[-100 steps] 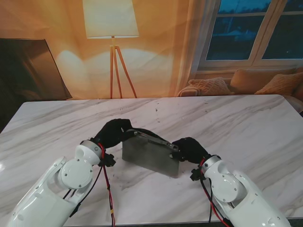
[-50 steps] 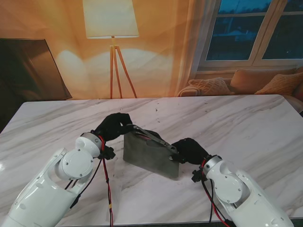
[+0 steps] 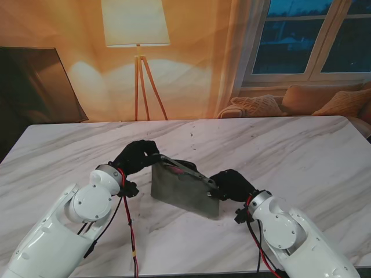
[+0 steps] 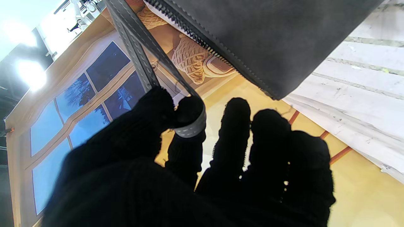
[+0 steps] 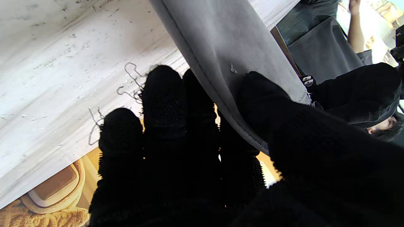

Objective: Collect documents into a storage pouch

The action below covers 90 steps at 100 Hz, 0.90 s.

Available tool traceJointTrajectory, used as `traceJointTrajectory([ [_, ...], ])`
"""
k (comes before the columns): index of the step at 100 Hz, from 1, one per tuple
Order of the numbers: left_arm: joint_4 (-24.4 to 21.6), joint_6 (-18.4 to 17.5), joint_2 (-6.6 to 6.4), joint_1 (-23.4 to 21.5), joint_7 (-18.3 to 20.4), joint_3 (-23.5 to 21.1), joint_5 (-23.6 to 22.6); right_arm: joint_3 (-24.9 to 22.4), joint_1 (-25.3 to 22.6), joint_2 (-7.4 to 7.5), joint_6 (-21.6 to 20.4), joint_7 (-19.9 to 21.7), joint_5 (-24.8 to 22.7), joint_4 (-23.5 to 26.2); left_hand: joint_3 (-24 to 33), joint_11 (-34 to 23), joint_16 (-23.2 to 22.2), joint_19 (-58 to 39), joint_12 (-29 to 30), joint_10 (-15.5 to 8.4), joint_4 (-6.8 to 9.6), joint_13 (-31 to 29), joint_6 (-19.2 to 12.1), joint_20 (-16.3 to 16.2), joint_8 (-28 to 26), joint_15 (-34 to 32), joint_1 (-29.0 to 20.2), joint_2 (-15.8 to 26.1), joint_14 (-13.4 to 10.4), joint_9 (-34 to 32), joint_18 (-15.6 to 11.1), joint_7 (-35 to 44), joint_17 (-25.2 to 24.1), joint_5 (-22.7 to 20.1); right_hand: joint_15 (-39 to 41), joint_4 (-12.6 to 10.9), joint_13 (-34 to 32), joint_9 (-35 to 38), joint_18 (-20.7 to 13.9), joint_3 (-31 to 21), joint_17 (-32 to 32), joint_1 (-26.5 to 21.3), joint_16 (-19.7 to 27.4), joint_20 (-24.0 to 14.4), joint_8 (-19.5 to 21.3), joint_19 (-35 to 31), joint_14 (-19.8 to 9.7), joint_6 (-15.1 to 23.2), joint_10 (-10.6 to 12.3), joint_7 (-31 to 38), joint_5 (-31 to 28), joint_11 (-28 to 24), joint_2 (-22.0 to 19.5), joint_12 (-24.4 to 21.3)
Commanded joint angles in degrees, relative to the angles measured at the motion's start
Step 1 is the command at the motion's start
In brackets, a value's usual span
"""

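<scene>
Since the earlier frame, left hand (image 3: 136,157) has drawn slightly nearer to me, pinching the strap (image 4: 148,60) between thumb and forefinger. Right hand (image 3: 231,184) clamps the grey pouch (image 3: 184,192) at its right end; the pouch stands upright on the counter (image 3: 301,150). Only the left wrist view shows the zipper (image 4: 205,44).

Stand camera high, looking down on worktop (image 3: 301,145); wrist cameras close behind gloved fingers, inverted; all three share grey pouch (image 3: 184,196)
</scene>
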<state>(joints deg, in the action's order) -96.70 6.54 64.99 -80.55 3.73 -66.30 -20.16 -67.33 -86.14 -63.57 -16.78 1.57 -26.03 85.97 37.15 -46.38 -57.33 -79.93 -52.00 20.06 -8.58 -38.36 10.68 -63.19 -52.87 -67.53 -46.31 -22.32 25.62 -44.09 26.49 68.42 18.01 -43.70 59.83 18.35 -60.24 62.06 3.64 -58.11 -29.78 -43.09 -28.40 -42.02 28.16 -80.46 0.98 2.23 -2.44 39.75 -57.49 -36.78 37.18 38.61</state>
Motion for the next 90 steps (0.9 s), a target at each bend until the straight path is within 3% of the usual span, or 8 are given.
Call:
traceJointTrajectory([
  [1, -0.93, 0.19, -0.16, -0.62, -0.06, -1.05, -0.22, -0.07, -0.34, 0.3, 0.95, 0.63, -0.32, -0.72, 0.03, 0.29, 0.18, -0.46, 0.78, -0.44, 0.6, 0.62, 2.15, 0.28, -0.6, -0.01, -2.04, 2.46, 4.59, 0.93, -3.96, 2.34, -0.54, 0.51, -0.65, -3.72, 0.32, 0.48, 0.09, -7.68, 0.86, -5.73, 0.37, 0.91, 3.98, 0.57, -2.46, 8.08, 0.63, 8.89, -9.86, 0.1, -4.16, 0.63],
  [52, -3.28, 0.05, -0.7, -4.17, -0.07, -4.83, -3.33, -0.29, -0.52, -0.21, 3.47, -1.23, -0.25, -0.69, 0.29, 0.14, 0.12, -0.53, 0.68, -0.62, 0.91, 0.44, 2.34, 0.3, -0.83, -0.03, -1.86, 2.19, 4.52, 0.68, -3.89, 2.51, -0.45, 0.37, 0.41, -3.78, 0.3, 0.93, 0.38, -9.46, 1.43, -6.27, 0.36, 0.41, 2.49, 0.01, -1.34, 6.71, 0.01, 8.86, -10.25, -0.9, -2.4, 0.27],
  [67, -3.32, -0.09, -0.66, -4.24, -0.01, -4.52, -2.76, -0.03, -0.35, -0.13, 3.44, -0.74, -0.08, -0.65, 0.3, 0.22, 0.08, -0.53, 0.68, -0.58, 0.86, 0.43, 2.35, 0.3, -0.84, -0.02, -1.78, 2.27, 4.54, 0.74, -3.88, 2.48, -0.46, 0.36, 0.05, -3.55, 1.19, -0.25, 0.01, -7.62, 1.9, -5.5, 0.52, 0.52, 1.56, 0.42, -1.93, 7.23, 0.2, 8.45, -8.55, -0.67, -4.6, 0.07],
  [76, -3.35, -0.63, -0.6, -4.06, -0.04, -3.98, -2.17, 0.21, -0.19, -0.1, 3.43, -0.55, -0.05, -0.65, 0.28, 0.24, 0.08, -0.54, 0.69, -0.57, 0.84, 0.43, 2.35, 0.3, -0.85, 0.0, -1.78, 2.33, 4.5, 0.75, -3.9, 2.47, -0.43, 0.35, -0.92, -3.93, 2.18, -1.5, -0.23, -5.69, 2.69, -4.97, 0.04, 0.45, -1.28, 1.18, -2.36, 7.71, 0.49, 8.88, -5.77, -0.05, -5.86, 0.17],
  [90, -3.62, -1.52, -0.56, -3.87, -0.23, -3.45, -2.01, 0.43, 0.02, -0.1, 3.37, -0.54, -0.1, -0.87, 0.28, 0.23, 0.08, -0.56, 0.7, -0.6, 0.81, 0.32, 2.19, 0.31, -0.82, 0.0, -1.79, 2.27, 4.47, 0.68, -3.9, 2.4, -0.33, 0.42, -1.6, -4.08, 2.6, -1.75, -0.27, -5.39, 2.93, -5.35, -0.11, 0.34, -2.62, 1.55, -2.23, 7.79, 0.58, 9.97, -5.74, 0.21, -5.69, 0.27],
])
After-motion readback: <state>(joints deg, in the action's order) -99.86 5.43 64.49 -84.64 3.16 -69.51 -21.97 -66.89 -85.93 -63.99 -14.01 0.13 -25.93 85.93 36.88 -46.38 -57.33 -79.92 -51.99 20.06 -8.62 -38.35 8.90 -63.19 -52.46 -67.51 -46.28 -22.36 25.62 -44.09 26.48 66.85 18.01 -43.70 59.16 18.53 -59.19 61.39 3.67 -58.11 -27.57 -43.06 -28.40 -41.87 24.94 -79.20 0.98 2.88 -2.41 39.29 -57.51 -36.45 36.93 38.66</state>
